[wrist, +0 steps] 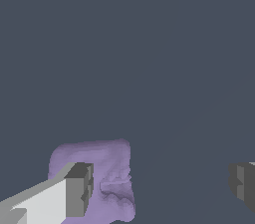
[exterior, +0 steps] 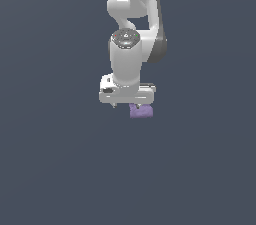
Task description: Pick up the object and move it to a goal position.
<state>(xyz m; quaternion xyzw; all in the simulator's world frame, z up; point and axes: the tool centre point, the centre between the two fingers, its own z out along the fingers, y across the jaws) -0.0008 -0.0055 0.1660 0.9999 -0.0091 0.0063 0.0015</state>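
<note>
Small pale purple, lumpy matte object (exterior: 140, 111) near the middle of the dark grey surface (exterior: 50, 169), directly under the white gripper (exterior: 127, 104). Jaws wide apart, one finger (wrist: 79, 189) overlapping the lump, the other well clear.

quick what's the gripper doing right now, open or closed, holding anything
Gripper: open, holding nothing; the purple lump sits beside one fingertip, well apart from the other.

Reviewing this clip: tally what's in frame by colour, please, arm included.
Pale purple: 1, the lumpy object
White and grey: 1, the arm with its gripper, jaws wide apart
Total: 2
</note>
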